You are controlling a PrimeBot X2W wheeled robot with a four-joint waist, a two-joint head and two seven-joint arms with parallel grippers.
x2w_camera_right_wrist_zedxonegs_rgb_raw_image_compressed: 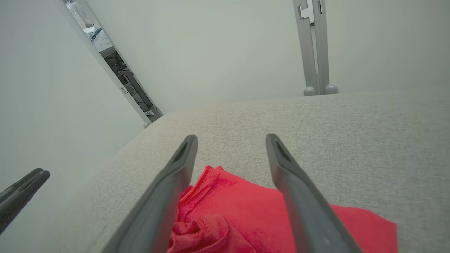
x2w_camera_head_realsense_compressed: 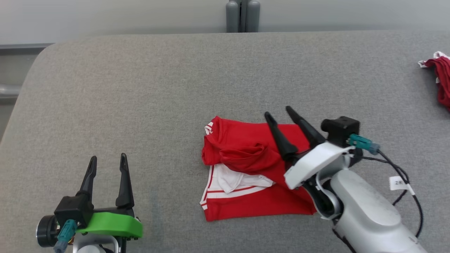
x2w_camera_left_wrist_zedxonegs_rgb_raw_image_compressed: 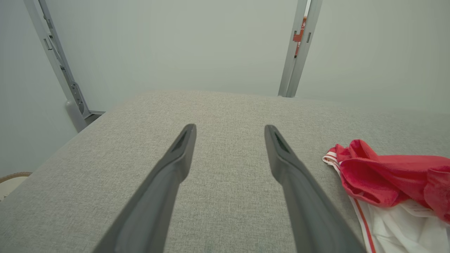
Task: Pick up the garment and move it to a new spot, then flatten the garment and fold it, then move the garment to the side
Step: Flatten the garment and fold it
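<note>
Crumpled red fabric garment [x2w_camera_head_realsense_compressed: 246,140]: red, white inner panel, red-white stripe trim. Padded fabric table [x2w_camera_head_realsense_compressed: 140,105]: mottled grey. Small bunched cloth [x2w_camera_head_realsense_compressed: 443,77]: red w/ white edge.

Garment [x2w_camera_head_realsense_compressed: 246,151]: red fabric with white stripe trim at the edges and a white lining, loosely folded into a rough rectangle. Lies on the grey cloth surface [x2w_camera_head_realsense_compressed: 140,88], right of centre in the head view; lower part smooth and flat, upper part rumpled into a bunched fold. Lining exposed as a white patch toward the left side, just below the bunched fold.
</note>
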